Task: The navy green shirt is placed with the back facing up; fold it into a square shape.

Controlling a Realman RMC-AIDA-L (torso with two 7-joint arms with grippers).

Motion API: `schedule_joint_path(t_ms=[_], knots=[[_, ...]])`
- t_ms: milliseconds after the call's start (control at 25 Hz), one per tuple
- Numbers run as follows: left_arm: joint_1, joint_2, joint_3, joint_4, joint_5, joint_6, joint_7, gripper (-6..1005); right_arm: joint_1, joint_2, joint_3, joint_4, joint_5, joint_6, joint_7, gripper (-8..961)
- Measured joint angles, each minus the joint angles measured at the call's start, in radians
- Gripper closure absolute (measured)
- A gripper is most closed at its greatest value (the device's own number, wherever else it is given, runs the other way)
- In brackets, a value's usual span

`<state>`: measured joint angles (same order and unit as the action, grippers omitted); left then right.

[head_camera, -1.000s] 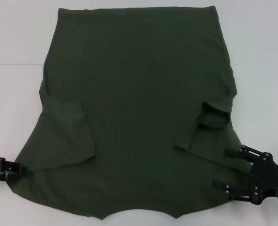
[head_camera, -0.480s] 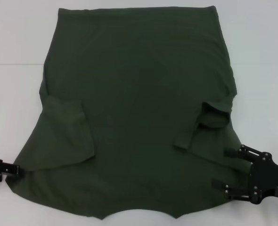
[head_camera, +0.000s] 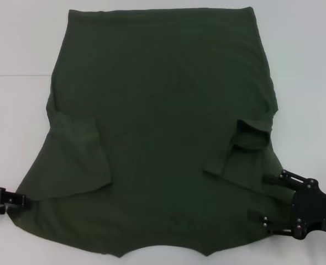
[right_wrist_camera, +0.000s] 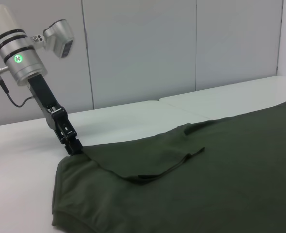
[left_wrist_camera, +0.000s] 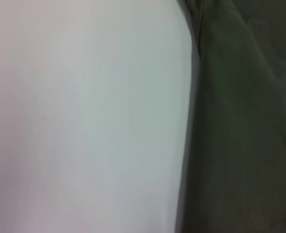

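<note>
Left gripper (head_camera: 20, 200) at near-left shoulder edge of navy green shirt (head_camera: 163, 127), fingers partly open, not yet closed on fabric. Right gripper (head_camera: 265, 199) sitting open over near-right shoulder, fingers straddling cloth, not gripping. Shirt lying flat on white table (head_camera: 19, 44), sleeves folded inward. Advice: close both, lift both corners evenly, carry toward far hem. Both arms reaching low from near corners.

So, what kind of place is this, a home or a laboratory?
Probably a lab or test room, not a home. The navy green shirt lies on a plain white table, bare pale wall panels stand behind it, and the left end effector sits at the shirt's edge.
</note>
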<state>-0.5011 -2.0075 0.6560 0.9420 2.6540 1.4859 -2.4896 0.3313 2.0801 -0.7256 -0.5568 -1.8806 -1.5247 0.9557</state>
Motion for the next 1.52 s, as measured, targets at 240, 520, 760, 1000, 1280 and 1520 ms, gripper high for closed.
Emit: schedule_joint_path(t_ms=[240,520,760,1000,1280,1520], knots=[[-0.013,-0.001,0.0,-0.015,-0.004,0.012,0.0,339,0.0,0.0,0.0,0.0,0.0,0.0,0.0,11],[-0.026,-0.01,-0.001,-0.025,-0.005,0.015,0.0,345,0.002,0.002,0.0,0.0,0.0,0.0,0.0,12],[-0.036,-0.02,-0.001,-0.027,-0.005,0.025,0.0,350,0.002,0.001,0.0,0.0,0.0,0.0,0.0,12],[-0.048,-0.027,-0.001,-0.027,-0.006,0.039,0.001,355,0.006,0.001,0.0,0.0,0.0,0.0,0.0,12],[-0.054,-0.031,0.014,-0.016,0.002,0.056,0.004,361,0.006,0.001,0.0,0.0,0.0,0.0,0.0,11],[-0.035,-0.072,0.047,0.073,0.006,0.043,0.04,452,0.006,0.002,0.006,0.0,0.0,0.0,0.001,12]])
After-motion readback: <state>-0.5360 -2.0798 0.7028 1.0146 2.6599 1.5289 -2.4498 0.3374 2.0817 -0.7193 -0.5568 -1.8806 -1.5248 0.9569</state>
